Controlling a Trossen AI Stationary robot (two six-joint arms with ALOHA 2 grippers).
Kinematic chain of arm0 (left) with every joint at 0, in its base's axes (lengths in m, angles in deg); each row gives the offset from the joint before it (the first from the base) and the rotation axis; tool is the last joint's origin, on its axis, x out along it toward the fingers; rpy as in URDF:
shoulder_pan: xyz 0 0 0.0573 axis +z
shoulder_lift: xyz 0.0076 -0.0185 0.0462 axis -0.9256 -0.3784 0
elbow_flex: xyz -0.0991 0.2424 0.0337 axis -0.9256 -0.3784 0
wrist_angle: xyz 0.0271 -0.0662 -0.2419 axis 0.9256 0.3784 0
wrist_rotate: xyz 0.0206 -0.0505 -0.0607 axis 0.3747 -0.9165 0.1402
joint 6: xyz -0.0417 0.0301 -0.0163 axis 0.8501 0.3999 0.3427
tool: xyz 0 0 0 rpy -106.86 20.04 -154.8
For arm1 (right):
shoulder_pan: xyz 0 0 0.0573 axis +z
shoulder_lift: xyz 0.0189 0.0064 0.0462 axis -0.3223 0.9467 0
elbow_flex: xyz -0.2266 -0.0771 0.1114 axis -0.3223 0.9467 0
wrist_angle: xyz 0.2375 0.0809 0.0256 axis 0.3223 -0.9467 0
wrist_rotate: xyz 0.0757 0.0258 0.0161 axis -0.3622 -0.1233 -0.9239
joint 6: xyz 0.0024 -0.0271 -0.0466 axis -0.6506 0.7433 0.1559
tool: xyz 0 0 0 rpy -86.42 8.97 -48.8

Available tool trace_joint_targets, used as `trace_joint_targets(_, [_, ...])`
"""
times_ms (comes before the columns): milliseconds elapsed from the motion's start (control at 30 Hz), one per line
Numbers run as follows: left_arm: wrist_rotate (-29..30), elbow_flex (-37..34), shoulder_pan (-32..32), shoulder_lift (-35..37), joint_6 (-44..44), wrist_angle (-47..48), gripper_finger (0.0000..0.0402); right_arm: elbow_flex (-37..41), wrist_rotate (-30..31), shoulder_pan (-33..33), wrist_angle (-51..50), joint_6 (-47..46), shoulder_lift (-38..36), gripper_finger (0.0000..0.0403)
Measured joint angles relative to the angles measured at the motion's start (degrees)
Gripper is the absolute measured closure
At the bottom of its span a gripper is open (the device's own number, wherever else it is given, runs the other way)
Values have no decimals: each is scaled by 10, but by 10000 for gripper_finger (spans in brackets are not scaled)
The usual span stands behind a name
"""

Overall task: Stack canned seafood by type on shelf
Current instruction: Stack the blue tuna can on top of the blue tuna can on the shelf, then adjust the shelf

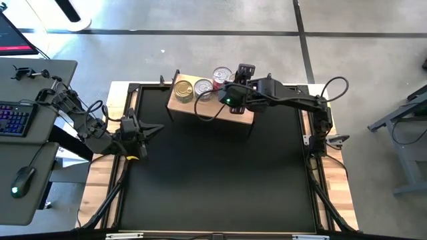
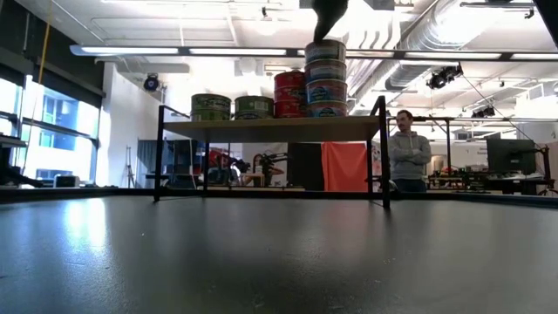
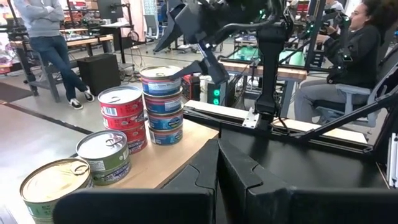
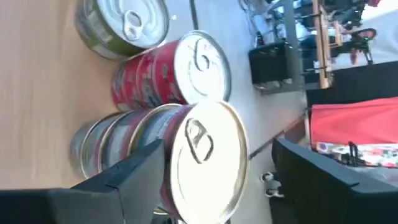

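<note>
The shelf (image 1: 244, 117) stands at the mat's far edge. On it, from left to right, are a gold-lidded greenish tin (image 1: 183, 90), a silver-lidded greenish tin (image 1: 203, 87), a stack of two red tins (image 2: 289, 94) and a stack of four bluish tins (image 2: 325, 80). My right gripper (image 4: 217, 149) is open over the bluish stack. Its fingers stand either side of the top tin (image 4: 205, 158), which rests on the tin below. My left gripper (image 3: 217, 158) is shut and holds nothing. It hovers over the mat's left side (image 1: 155, 129). My right gripper reaches down over the top bluish tin (image 3: 160, 79). One finger (image 4: 140, 168) shows close against the tin's side wall, and the other finger (image 4: 311, 177) stands well apart from it. I cannot tell whether the near finger touches the tin.
The black mat (image 1: 220, 173) spreads in front of the shelf. The board has a bare strip at its right end (image 3: 186, 140). A desk with a keyboard (image 1: 13, 120) sits left of the table. People show in the room beyond the table (image 2: 410, 153).
</note>
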Motion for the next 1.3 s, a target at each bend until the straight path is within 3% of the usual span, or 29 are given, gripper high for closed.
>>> trace_joint_targets(300, [1,0,0,0,1,0,402,-6,-57,3,-10,-38,0,120])
trace_joint_targets(500, [2,1,0,4,11,-7,401,-6,-75,18,0,-130,-9,120])
trace_joint_targets(633, [-11,1,3,14,15,-12,402,-6,-119,33,0,-187,-14,120])
trace_joint_targets(867, [-146,1,79,36,-14,-60,402,-6,-172,61,-4,-268,-15,120])
trace_joint_targets(1133, [-358,1,201,12,-15,-60,402,4,-298,91,-48,-340,-14,122])
trace_joint_targets(1233, [-400,1,230,-1,-25,-59,402,46,-305,115,-61,-385,-13,145])
trace_joint_targets(1300, [-414,1,238,-1,-43,-60,401,91,-298,137,-64,-415,-15,184])
